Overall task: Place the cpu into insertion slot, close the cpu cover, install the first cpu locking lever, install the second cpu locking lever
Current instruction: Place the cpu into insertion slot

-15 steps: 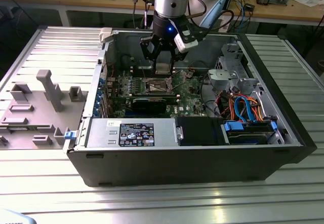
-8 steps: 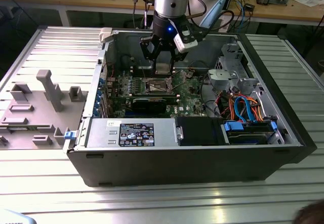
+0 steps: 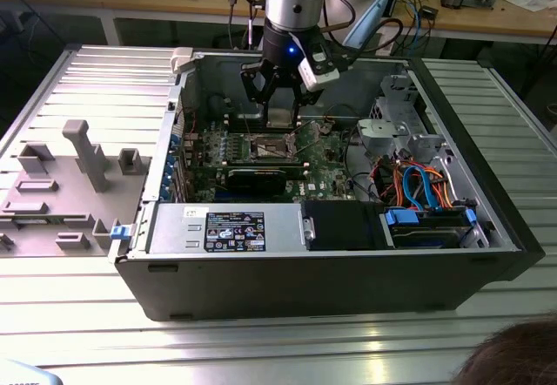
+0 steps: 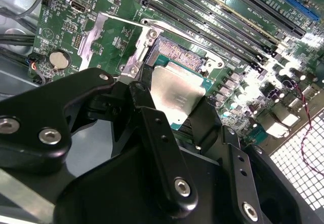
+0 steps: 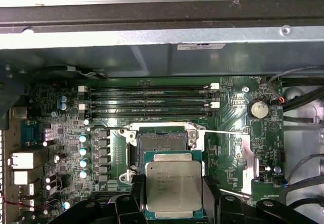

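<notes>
The cpu (image 5: 173,187), a flat square chip with a dull silvery top, is pinched between two black fingers (image 5: 137,196) of my gripper (image 5: 174,201), which is shut on it. In the second wrist view the cpu (image 4: 178,96) hangs tilted just above the insertion slot (image 4: 174,57), partly overlapping it and not seated. The insertion slot (image 5: 163,142) lies uncovered, its dark centre showing. The cpu cover (image 4: 109,36), a thin silvery frame, is flipped open beside the slot. In the exterior view my gripper (image 3: 278,113) hovers inside the case above the insertion slot (image 3: 270,147).
Memory slots (image 5: 147,102) run along one side of the socket. The labelled power-supply box (image 3: 235,228) and a drive bay with orange and blue cables (image 3: 422,189) fill the case's near side. A grey fixture plate (image 3: 70,176) lies at the exterior view's left. A person's head (image 3: 513,359) shows at the exterior view's lower right.
</notes>
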Robot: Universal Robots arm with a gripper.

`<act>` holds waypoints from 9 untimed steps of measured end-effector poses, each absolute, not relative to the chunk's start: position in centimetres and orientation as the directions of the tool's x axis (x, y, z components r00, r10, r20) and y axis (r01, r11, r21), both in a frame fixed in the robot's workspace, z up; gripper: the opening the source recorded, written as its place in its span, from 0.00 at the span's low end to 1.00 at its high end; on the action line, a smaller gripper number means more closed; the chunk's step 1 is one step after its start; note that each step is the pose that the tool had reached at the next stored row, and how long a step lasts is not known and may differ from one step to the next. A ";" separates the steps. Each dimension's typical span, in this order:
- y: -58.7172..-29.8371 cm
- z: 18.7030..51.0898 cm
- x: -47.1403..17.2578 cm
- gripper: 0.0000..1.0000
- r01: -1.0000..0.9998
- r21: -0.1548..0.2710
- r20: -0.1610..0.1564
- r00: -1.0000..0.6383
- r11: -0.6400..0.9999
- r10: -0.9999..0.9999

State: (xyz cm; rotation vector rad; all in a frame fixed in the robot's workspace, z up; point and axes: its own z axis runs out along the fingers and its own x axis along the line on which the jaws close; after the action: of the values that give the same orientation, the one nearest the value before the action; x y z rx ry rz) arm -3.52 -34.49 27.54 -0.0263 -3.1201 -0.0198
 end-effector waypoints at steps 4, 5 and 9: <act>-34.5 27.5 -3.5 0.54 0.021 0.012 0.021 -1.000 1.000 0.021; -34.5 27.5 -3.5 0.54 0.023 0.012 0.021 -1.000 1.000 0.023; -34.5 27.5 -3.5 0.54 0.030 0.012 0.021 -0.999 0.999 0.029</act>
State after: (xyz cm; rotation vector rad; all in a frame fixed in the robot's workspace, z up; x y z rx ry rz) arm -3.52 -34.49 27.52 -0.0460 -3.1199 -0.0199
